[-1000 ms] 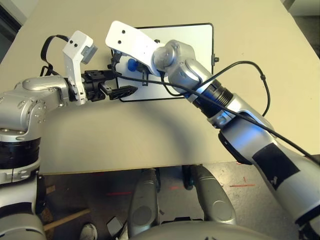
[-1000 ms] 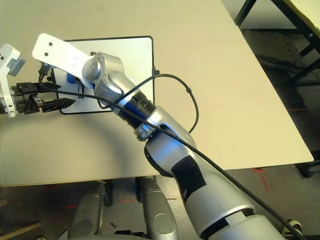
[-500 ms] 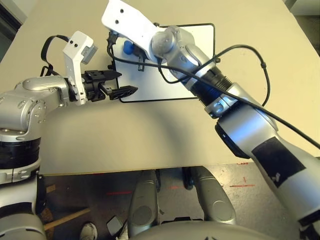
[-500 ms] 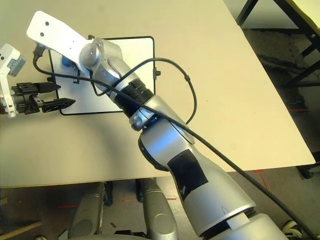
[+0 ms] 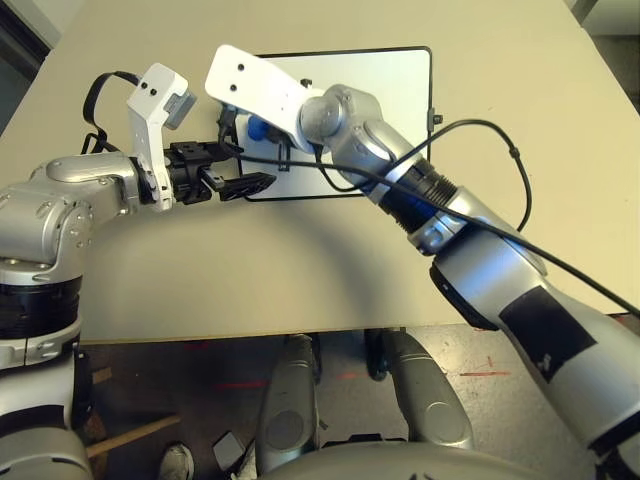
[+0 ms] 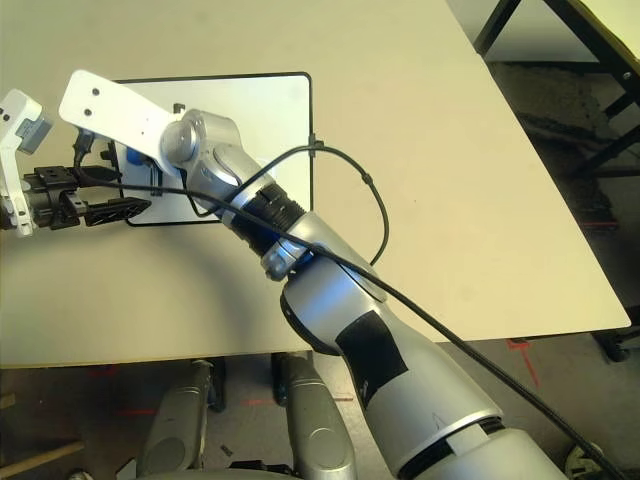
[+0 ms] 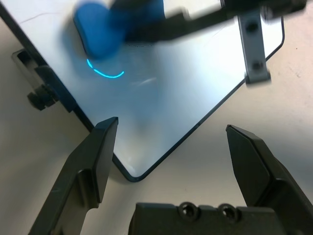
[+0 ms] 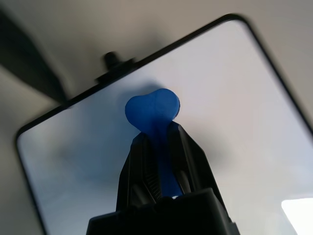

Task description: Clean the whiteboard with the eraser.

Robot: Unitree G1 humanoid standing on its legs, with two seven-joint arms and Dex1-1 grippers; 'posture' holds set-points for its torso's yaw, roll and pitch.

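At upper left, the right gripper (image 8: 157, 161) is clenched on the eraser (image 8: 152, 110) over the whiteboard (image 5: 385, 85); the left gripper (image 7: 171, 147) is released beside its corner.

1. The flat white whiteboard with a thin black frame (image 5: 350, 90) looks smooth and shiny. It shows a soft blue glow under the eraser.
2. The small bright blue eraser block (image 8: 155, 115) looks like smooth, dull plastic with rounded edges.
3. The wide beige tabletop (image 5: 300, 260) looks smooth and matt, with no shine.
4. The black fingers of the left gripper (image 7: 171, 156) look like hard, dull plastic.
5. The black fingers of the right gripper (image 8: 161, 166) have small ridges on their inner sides.
6. The robot's silver arm shells (image 5: 480, 270) look like smooth, shiny metal.
7. The long black cable (image 5: 520, 170) looks like smooth rubber.
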